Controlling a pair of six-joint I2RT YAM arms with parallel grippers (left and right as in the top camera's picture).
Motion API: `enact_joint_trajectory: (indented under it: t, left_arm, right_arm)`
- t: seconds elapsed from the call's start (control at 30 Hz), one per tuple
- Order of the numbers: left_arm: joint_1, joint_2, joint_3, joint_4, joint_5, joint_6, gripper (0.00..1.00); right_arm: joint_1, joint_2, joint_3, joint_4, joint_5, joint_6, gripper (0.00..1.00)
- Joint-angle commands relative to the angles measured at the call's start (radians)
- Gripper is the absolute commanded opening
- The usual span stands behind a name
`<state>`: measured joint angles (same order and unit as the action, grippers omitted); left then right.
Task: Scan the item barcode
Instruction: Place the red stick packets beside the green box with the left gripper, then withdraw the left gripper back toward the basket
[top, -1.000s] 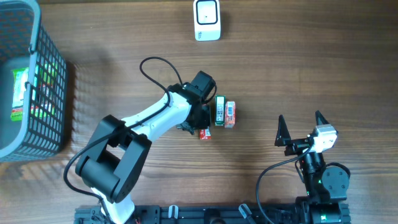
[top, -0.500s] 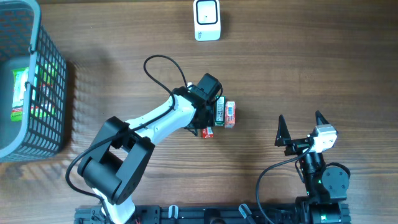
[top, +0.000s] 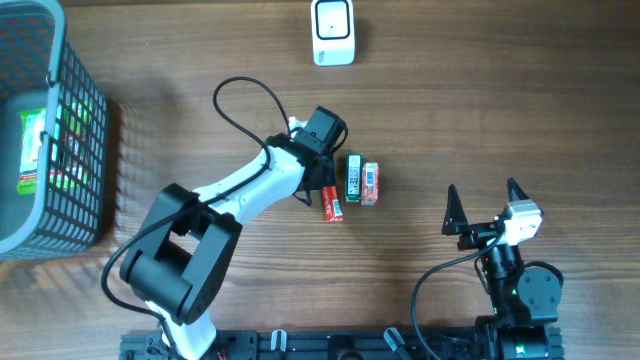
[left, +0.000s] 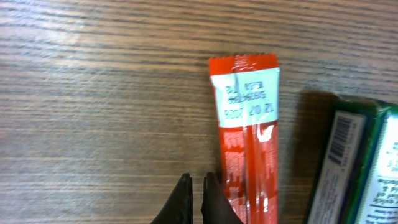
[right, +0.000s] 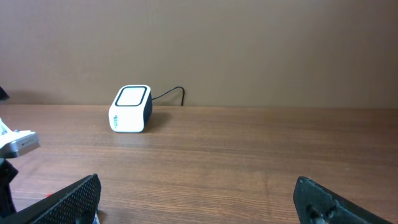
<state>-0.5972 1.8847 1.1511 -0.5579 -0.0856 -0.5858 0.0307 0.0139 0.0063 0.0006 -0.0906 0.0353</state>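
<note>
**Left pincer pressed together on nothing, red sachet loose on the table**

Your left gripper has its fingers together with nothing between them. The red sachet lies flat on the wooden table right at the edge of their tips, not held.

Measured from the barcode scanner, the sachet sits well apart on the robot's side, almost straight in line with it. The green box and a small orange-red packet lie side by side, slightly closer to the scanner than the sachet.

Your right gripper stands with its fingers wide apart and empty, farther from the scanner and off to its right. The mesh basket, far to the scanner's left, holds a green pack.
</note>
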Motion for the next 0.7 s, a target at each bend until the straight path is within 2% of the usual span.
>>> enact_joint_trajectory:
  t: [0.0, 0.27, 0.57, 0.67]
  left_arm:
    - [-0.014, 0.061, -0.009, 0.02, -0.017, -0.007, 0.04]
    - [-0.015, 0.097, -0.006, 0.107, -0.017, 0.006, 0.06]
    - [0.021, 0.091, -0.005, 0.122, -0.009, 0.032, 0.07]
    - [0.092, 0.018, 0.098, -0.044, -0.01, 0.086, 0.13]
  right_arm:
    - [-0.005, 0.0, -0.001, 0.005, -0.015, -0.008, 1.0]
    - [-0.005, 0.0, -0.001, 0.005, -0.015, -0.008, 1.0]
    - [-0.005, 0.0, -0.001, 0.005, -0.015, -0.009, 1.0]
    - [-0.005, 0.0, -0.001, 0.005, -0.015, -0.009, 1.0]
